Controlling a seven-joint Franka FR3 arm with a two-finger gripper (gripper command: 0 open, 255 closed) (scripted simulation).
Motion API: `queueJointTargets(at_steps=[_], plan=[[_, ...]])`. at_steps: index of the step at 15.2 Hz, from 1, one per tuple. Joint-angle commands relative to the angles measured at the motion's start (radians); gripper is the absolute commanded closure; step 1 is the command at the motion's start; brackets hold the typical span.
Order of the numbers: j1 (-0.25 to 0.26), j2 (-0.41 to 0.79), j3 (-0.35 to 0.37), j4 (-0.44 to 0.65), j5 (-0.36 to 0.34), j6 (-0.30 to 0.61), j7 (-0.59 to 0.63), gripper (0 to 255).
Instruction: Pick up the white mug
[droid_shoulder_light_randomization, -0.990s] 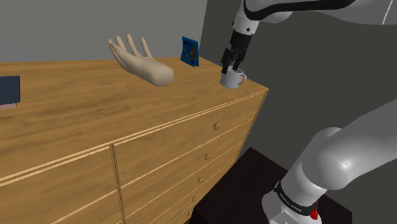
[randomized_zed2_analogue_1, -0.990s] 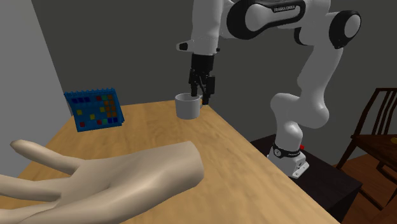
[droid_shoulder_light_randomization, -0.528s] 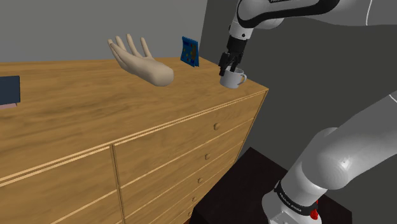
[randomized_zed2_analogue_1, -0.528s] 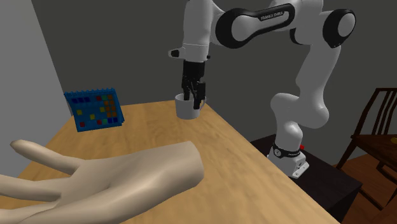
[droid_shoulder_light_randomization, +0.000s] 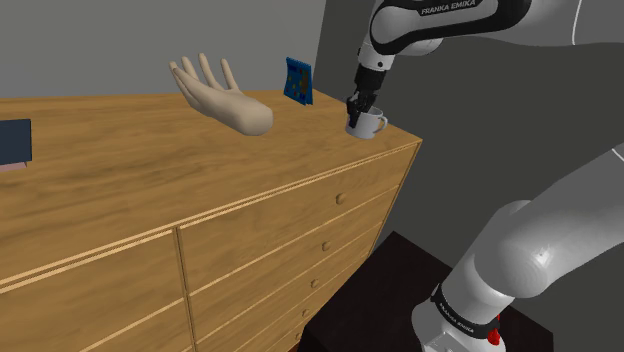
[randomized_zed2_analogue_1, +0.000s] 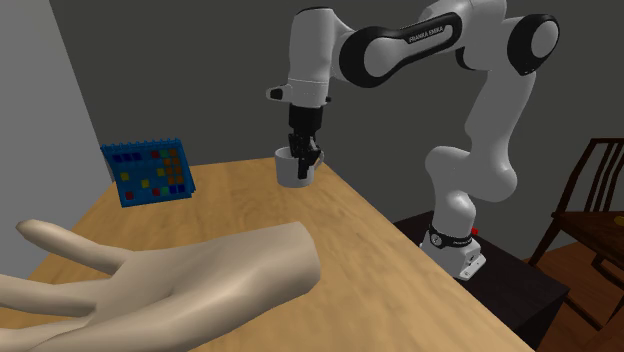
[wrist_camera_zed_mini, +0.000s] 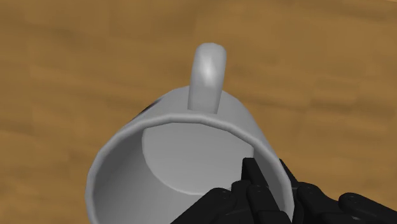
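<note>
**A:** Shoulder view, left to right: what is on the dresser (droid_shoulder_light_randomization: 110, 180)?

**B:** A model hand (droid_shoulder_light_randomization: 225, 98), palm up. Next is a blue board (droid_shoulder_light_randomization: 298, 81), standing at the back edge. Then comes the mug (droid_shoulder_light_randomization: 368, 126), upright near the dresser's right corner. The gripper (droid_shoulder_light_randomization: 356, 112) hangs over the mug, pointing down into it.

**A:** How is the gripper set?

**B:** In the wrist view the fingers (wrist_camera_zed_mini: 254, 184) are drawn close together across the mug (wrist_camera_zed_mini: 210, 105) wall. One is inside the rim and one outside, about a quarter turn from the handle. No gap shows between pad and wall, so the wall appears clasped.

**A:** Does the second exterior view agree?

**B:** Yes. The board (randomized_zed2_analogue_1: 150, 171) is at its left, and the mug (randomized_zed2_analogue_1: 290, 173) sits mid-frame with the gripper (randomized_zed2_analogue_1: 304, 160) dipping past its rim.

**A:** How far along is the task?

**B:** By my judgement, the reach and the descent are done and the grip looks made. The lift is left, because the mug's base rests on the wood in both outer views.
</note>
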Motion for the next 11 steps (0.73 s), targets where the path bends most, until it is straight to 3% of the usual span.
queueJointTargets(at_steps=[1,6,11], plan=[[0.000,0.000,0.000,0.000,0.000,0.000,0.000,255],[-0.001,0.001,-0.001,0.002,0.000,0.000,-0.002,255],[0.001,-0.002,0.001,0.066,0.002,-0.068,-0.004,255]])
